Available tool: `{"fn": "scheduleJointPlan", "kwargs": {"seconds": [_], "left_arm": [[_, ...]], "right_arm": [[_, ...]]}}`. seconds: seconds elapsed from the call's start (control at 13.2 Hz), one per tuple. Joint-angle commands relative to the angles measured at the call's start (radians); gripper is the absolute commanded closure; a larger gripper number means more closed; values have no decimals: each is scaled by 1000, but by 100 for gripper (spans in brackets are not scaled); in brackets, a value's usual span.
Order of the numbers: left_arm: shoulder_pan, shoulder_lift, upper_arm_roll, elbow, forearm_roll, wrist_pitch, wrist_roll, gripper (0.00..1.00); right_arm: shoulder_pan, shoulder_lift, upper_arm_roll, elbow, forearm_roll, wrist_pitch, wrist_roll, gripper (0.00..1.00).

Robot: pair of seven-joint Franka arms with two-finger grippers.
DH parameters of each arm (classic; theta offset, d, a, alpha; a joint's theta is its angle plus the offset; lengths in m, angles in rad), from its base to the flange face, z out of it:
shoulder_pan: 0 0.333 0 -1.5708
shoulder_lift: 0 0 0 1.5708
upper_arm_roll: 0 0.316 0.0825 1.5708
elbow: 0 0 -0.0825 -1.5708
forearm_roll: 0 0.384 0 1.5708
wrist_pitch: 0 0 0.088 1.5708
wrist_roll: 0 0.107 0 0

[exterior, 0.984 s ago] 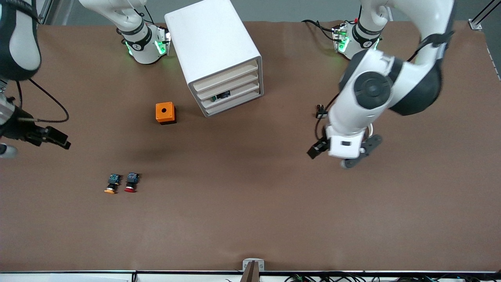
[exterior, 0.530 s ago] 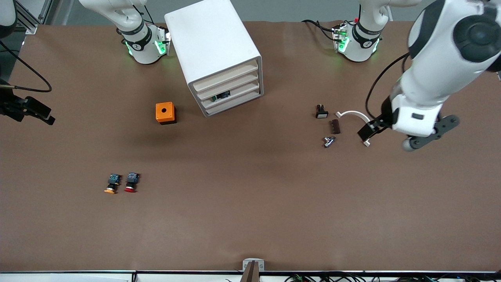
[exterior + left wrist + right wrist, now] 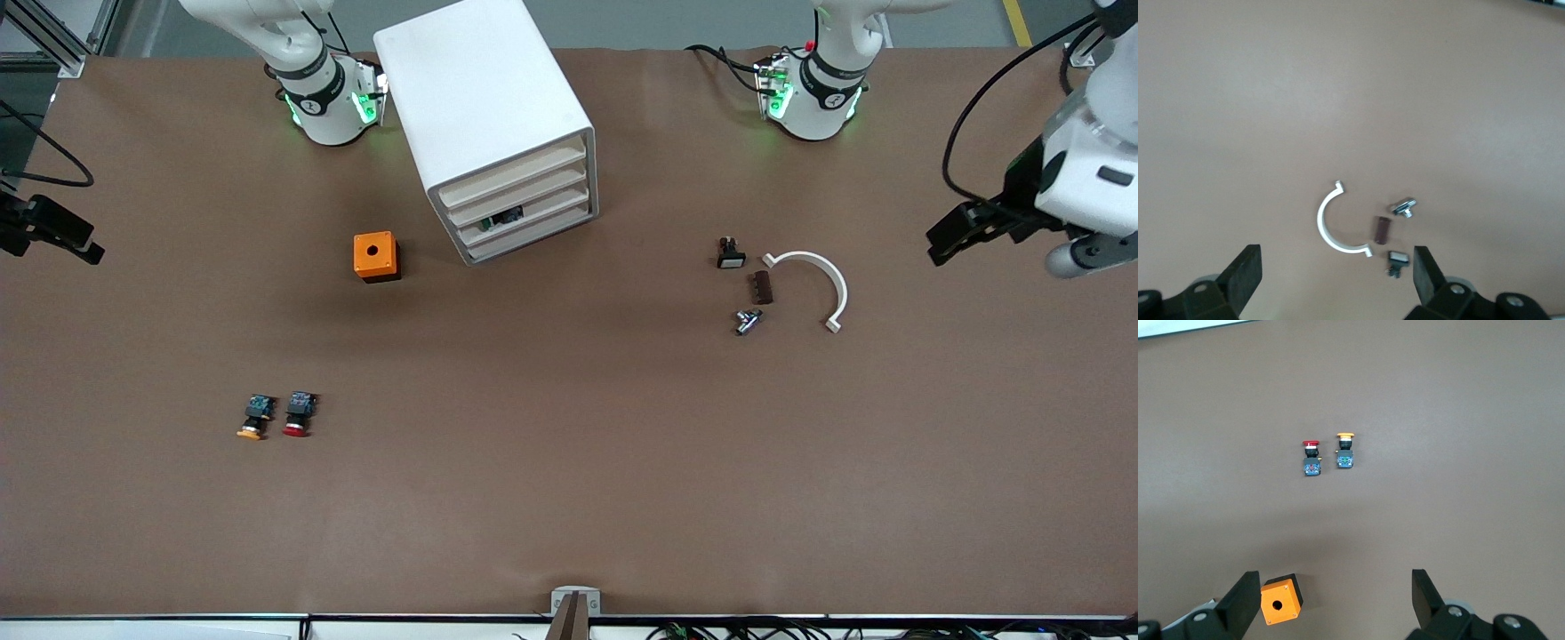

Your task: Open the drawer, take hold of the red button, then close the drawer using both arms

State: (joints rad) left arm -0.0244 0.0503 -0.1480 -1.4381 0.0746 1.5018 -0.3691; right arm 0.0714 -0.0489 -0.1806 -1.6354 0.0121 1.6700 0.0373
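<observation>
The tall white cabinet (image 3: 487, 116) stands between the arm bases, and its stacked drawers (image 3: 523, 206) are all pushed in. The red-capped button (image 3: 297, 415) lies on the table nearer the front camera, beside an orange-yellow-capped one (image 3: 254, 418). Both also show in the right wrist view: the red-capped button (image 3: 1311, 457) and the orange-yellow-capped one (image 3: 1345, 450). My right gripper (image 3: 64, 238) is open and empty, high over the table edge at the right arm's end; it also shows in its own view (image 3: 1331, 600). My left gripper (image 3: 956, 236) is open and empty, high over the left arm's end, also in its own view (image 3: 1336, 277).
An orange box with a hole (image 3: 375, 256) sits beside the cabinet, toward the right arm's end. Toward the left arm's end lie a white half ring (image 3: 816, 274), a brown piece (image 3: 762, 287), a metal part (image 3: 747, 320) and a small black part (image 3: 730, 256).
Both arms have swung outward to their ends of the table. The left arm no longer covers the small parts. The cabinet and buttons have not moved.
</observation>
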Motion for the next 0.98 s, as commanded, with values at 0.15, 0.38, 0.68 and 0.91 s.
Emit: {"fn": "scheduleJointPlan", "kwargs": {"seconds": [0.15,0.38,0.68,0.91], "left_arm": [[7,-101,45,-70,-1,-58,160,0],[7,-199,53,-204,-9,-9,190,0],[11,-276,53,-300,-64,17,190,0],[11,-282,44,-308,-76,12,191,0]], "right_arm": [[-2,9,12,46,-21,-23,35,0],[1,9,15,48,-21,-27,36,0],[1,11,13,69,-20,-52,35,0],[4,15,13,94,-21,-96,32,0]]}}
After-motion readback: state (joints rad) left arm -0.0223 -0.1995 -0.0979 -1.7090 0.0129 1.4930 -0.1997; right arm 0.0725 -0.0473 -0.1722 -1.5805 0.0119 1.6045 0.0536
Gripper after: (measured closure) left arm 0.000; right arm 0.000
